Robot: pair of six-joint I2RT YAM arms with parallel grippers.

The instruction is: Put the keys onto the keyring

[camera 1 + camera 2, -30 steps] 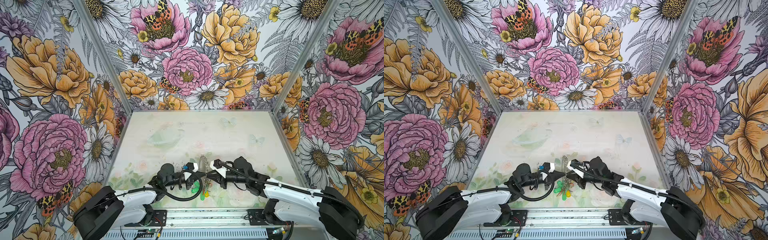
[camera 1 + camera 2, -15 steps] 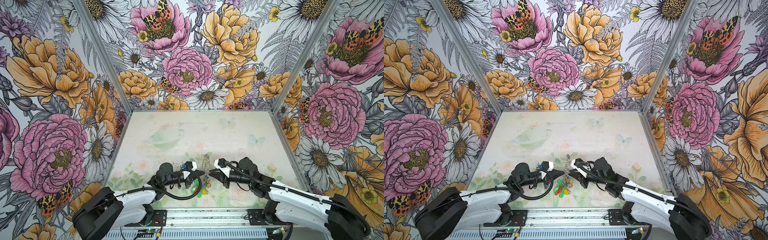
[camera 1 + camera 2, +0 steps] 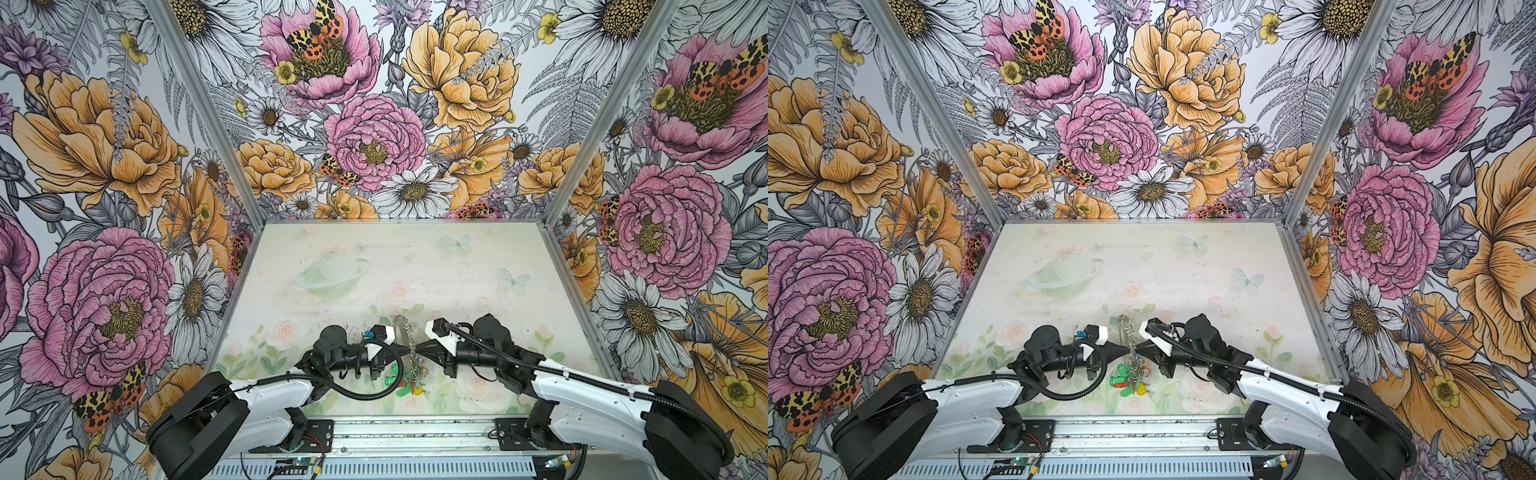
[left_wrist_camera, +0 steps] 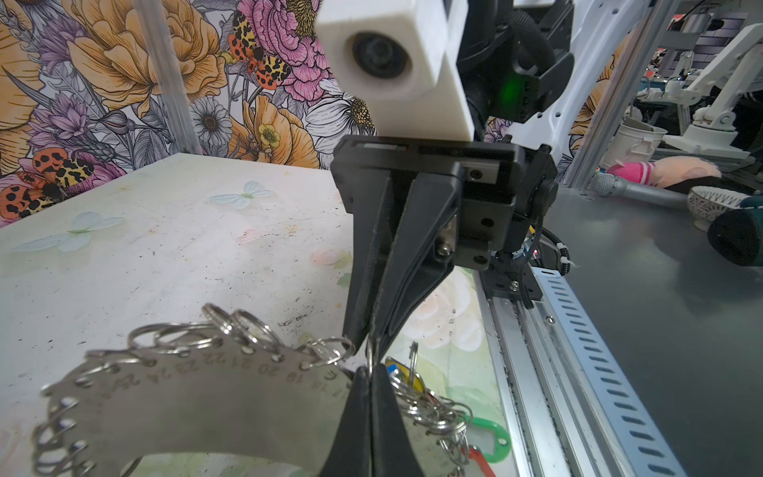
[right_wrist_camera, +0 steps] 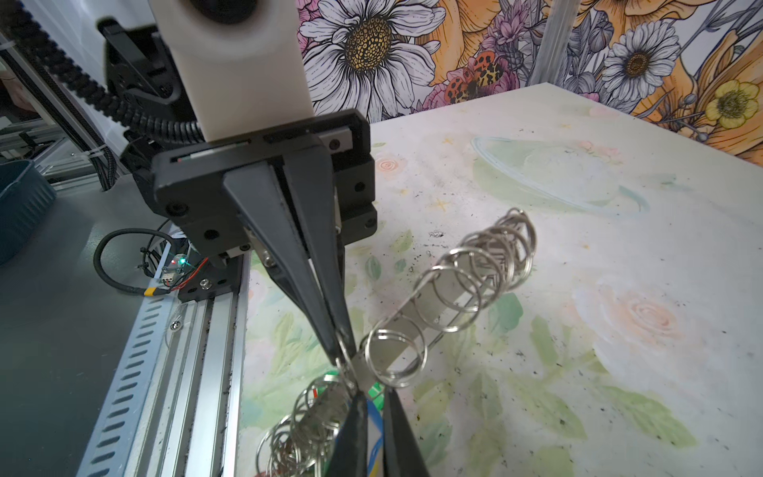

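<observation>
left claw (image 5: 344, 351) clamped on keyring (image 4: 206, 396), right claw (image 4: 370, 346) pinched together, keys (image 4: 393, 366) just beside its tips

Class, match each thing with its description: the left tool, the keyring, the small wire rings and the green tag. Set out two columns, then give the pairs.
Column one
1. left tool
2. keyring
3. small wire rings
4. green tag

Column two
A. beside a red tag
B. stamped with numbers
C. shut on the flat band
D. threaded through holes along the band's edge

Pairs: 1-C, 2-B, 3-D, 4-A
</observation>
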